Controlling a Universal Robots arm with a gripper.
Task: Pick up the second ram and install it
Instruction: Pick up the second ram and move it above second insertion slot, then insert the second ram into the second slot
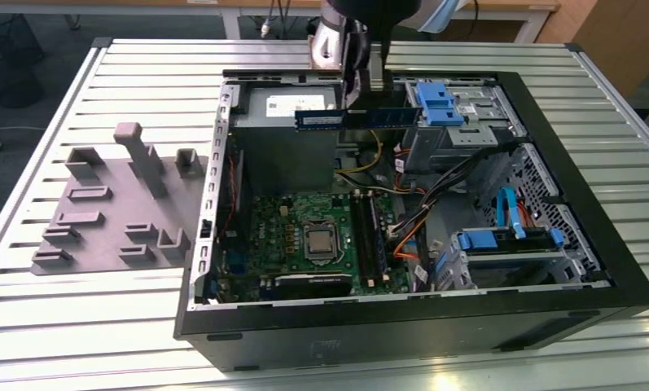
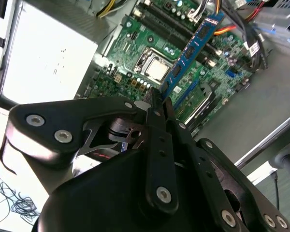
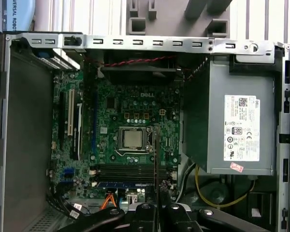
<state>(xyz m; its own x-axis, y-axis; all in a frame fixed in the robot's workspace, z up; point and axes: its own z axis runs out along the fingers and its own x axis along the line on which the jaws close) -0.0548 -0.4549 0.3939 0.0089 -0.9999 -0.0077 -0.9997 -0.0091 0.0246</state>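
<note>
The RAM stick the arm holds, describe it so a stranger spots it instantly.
Find the open black computer case. By its grey power supply, the gripper holds the second ram: a thin blue strip with black chips, unlike the chunky blue clips nearby.

You had soft, even overhead light in the exterior view. The bench (image 1: 139,73) slats at 9 o'clock from the computer case (image 1: 617,277) shone pale, and the case's 6 o'clock wall sat near black, its interior dimmer. In the second wrist view the power supply (image 2: 48,63) glared white and washed out. The dark claw (image 2: 159,99) looked soft close up, and the second ram (image 2: 193,46) it gripped looked crisper.
</note>
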